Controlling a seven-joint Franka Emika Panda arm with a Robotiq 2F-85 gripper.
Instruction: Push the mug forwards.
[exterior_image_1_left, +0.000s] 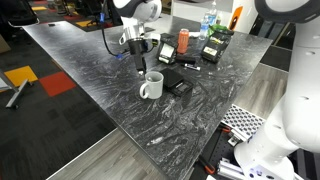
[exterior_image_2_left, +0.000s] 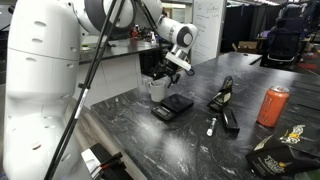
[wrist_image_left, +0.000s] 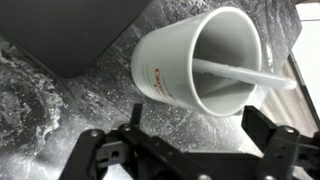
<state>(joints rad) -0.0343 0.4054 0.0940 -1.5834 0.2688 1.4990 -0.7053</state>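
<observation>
Wrist view: white mug (wrist_image_left: 200, 65) sits just ahead of the fingers (wrist_image_left: 272, 145), which are spread wide and hold nothing. It stands upright on the dark marbled surface (exterior_image_1_left: 90, 70), just beside a flat black device (exterior_image_1_left: 178, 86). The step looks like approach before contact. Next: drop behind it and shove forwards steadily without tipping.

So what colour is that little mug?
The small cylindrical ceramic mug is white with tiny red print, clearest in the wrist view.
</observation>
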